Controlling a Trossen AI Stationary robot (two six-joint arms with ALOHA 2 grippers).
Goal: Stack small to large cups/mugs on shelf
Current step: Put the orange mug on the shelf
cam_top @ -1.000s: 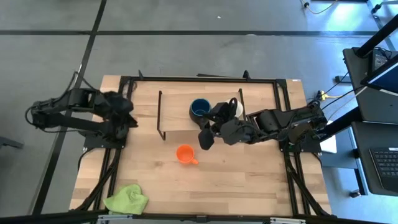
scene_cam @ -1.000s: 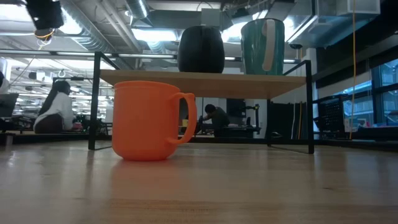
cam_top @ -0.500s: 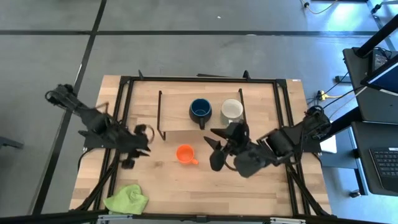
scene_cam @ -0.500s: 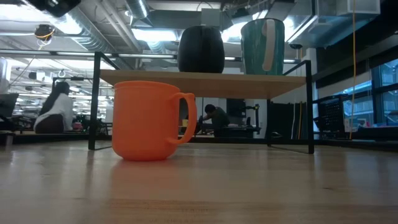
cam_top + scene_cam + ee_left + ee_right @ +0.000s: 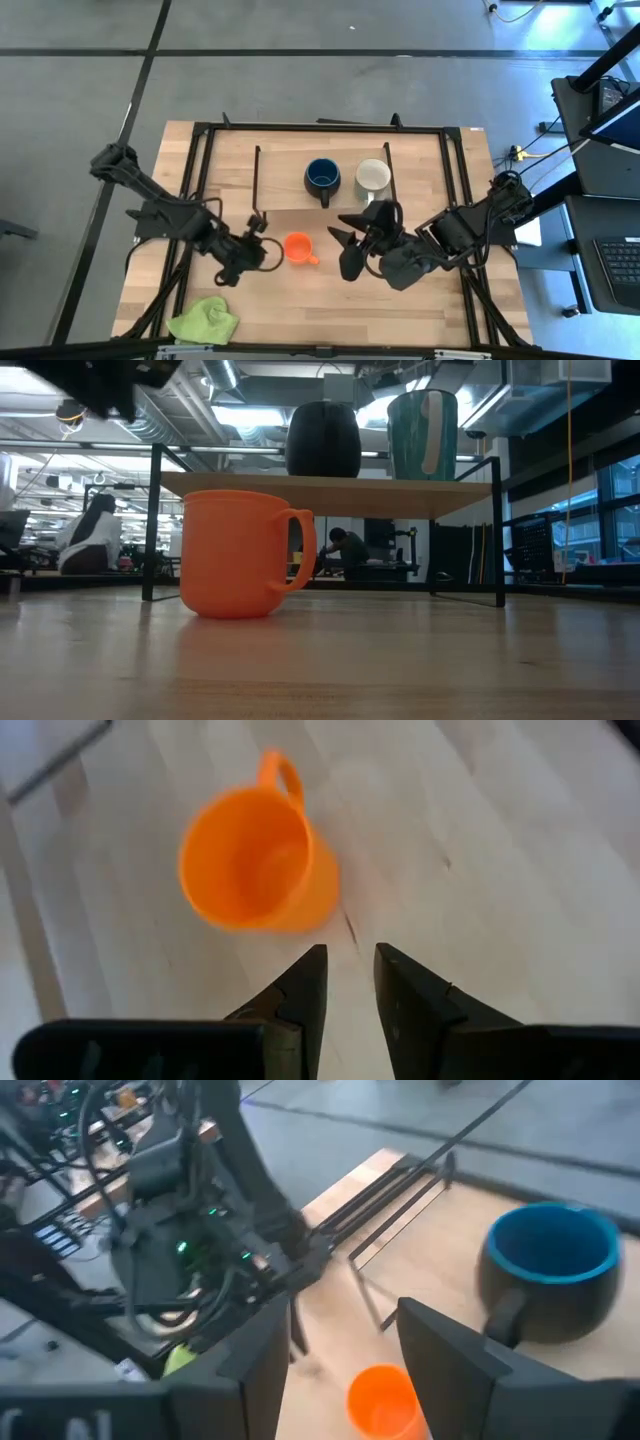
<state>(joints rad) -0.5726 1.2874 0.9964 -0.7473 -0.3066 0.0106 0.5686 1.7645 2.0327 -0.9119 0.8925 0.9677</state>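
Note:
The small orange mug stands upright on the tabletop in front of the shelf; it also shows in the low view. The dark blue mug and the white mug stand side by side on the shelf board. My left gripper is just to the left of the orange mug, its fingers a narrow gap apart and empty. My right gripper is to the right of the orange mug, partly open and empty.
A lime-green cloth lies at the table's near left corner. The left part of the shelf board is bare. The shelf's thin black legs stand just behind the orange mug. People sit in the room beyond the table.
My left gripper has swung from the table's left edge toward the near right and come up beside the orange mug. My right gripper has drawn back from the shelf toward the near edge, leaving the white mug uncovered. The mugs have not moved.

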